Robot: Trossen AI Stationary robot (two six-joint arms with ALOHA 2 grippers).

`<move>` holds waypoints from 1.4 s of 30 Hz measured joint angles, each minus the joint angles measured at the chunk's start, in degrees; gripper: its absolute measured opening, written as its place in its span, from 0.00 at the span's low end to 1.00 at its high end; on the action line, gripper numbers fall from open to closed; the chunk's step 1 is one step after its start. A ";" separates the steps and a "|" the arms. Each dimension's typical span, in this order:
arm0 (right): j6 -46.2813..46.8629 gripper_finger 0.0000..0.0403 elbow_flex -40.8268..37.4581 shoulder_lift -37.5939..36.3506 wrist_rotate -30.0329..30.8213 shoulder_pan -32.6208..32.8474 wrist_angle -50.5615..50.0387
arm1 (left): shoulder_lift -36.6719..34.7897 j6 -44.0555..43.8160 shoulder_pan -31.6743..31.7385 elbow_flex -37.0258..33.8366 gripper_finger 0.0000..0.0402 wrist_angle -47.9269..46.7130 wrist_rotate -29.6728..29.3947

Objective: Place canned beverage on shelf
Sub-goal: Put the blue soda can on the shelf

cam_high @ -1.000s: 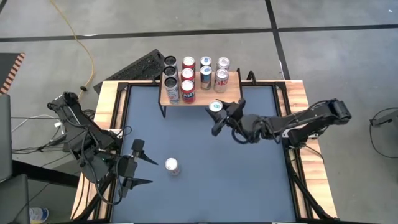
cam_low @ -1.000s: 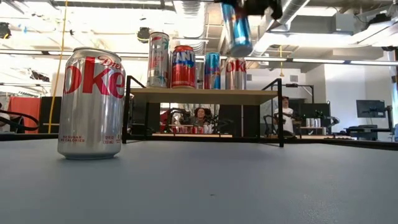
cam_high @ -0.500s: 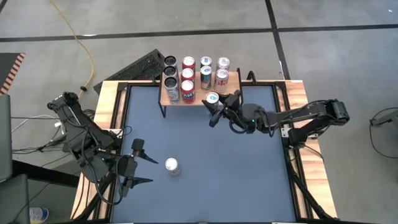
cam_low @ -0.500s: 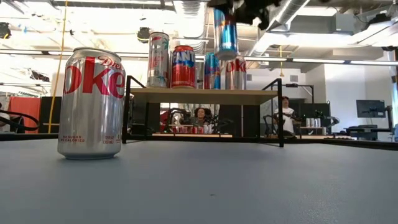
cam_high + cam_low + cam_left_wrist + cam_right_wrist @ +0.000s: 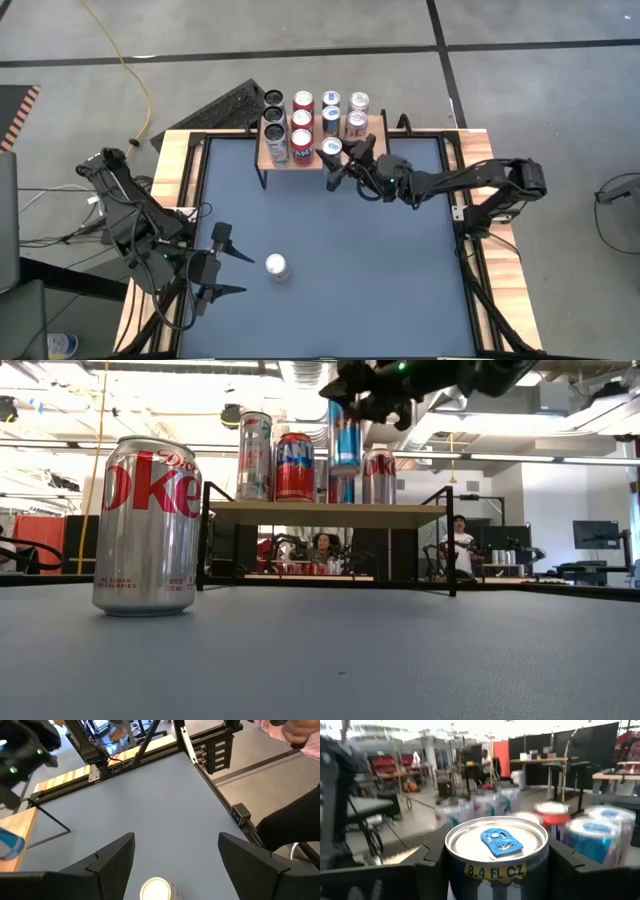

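Note:
My right gripper (image 5: 336, 155) is shut on a blue can (image 5: 344, 435) and holds it over the near edge of the shelf (image 5: 267, 160), a light-wood top on black legs (image 5: 330, 513). Several cans (image 5: 303, 122) stand on the shelf. A Diet Coke can (image 5: 276, 266) stands upright on the dark mat, large in the low view (image 5: 148, 525). My left gripper (image 5: 230, 272) is open beside it, on its left. In the left wrist view (image 5: 175, 865) the Coke can's top (image 5: 157, 889) shows between the fingers. My right gripper pinches the blue can's side walls just under its top rim (image 5: 451, 870) between its two fingers (image 5: 570, 867). The fingers come about level from the table's right. The can stands upright, its tab (image 5: 498, 841) up, lifted clear above the shelf top.
A black keyboard-like object (image 5: 225, 105) lies behind the shelf, off the table. The wooden rim (image 5: 180, 160) frames the mat. The mat's middle and right part (image 5: 380, 270) is bare. A person's legs (image 5: 295, 815) show past the table edge; people sit in the room behind (image 5: 322, 545).
My right gripper has carried the blue can toward the table's left and far edge, from beside the shelf's right part to over its near edge. The can has stayed upright and clear of the shelf.

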 joint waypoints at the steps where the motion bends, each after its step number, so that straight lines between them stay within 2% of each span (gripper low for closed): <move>1: -0.85 0.52 -0.03 0.85 -0.39 -0.26 1.16 | 0.00 0.00 0.00 0.00 0.68 -0.03 -0.01; 11: -5.29 0.52 -0.06 4.54 -1.76 -2.46 4.61 | 0.00 -0.04 0.00 0.00 0.68 -0.28 0.01; 22: -2.26 0.53 -6.50 3.88 -6.35 -5.73 18.01 | -0.02 -0.13 -0.87 0.00 0.68 0.04 -0.04; 27: -2.42 0.53 -6.88 3.90 -7.18 -5.99 18.52 | -0.04 0.09 -0.85 0.00 0.68 0.04 -2.79; 30: -2.18 0.53 -6.87 3.88 -7.32 -6.84 18.22 | -0.04 0.70 -0.87 0.00 0.68 0.07 -2.93; 36: 0.53 0.53 -6.83 3.88 -11.29 -9.10 16.42 | -0.04 0.85 -0.87 0.00 0.68 0.09 -2.98; 42: 1.08 0.53 -6.83 3.88 -11.50 -9.30 15.28 | -0.04 1.07 -0.87 0.00 0.68 0.07 -2.99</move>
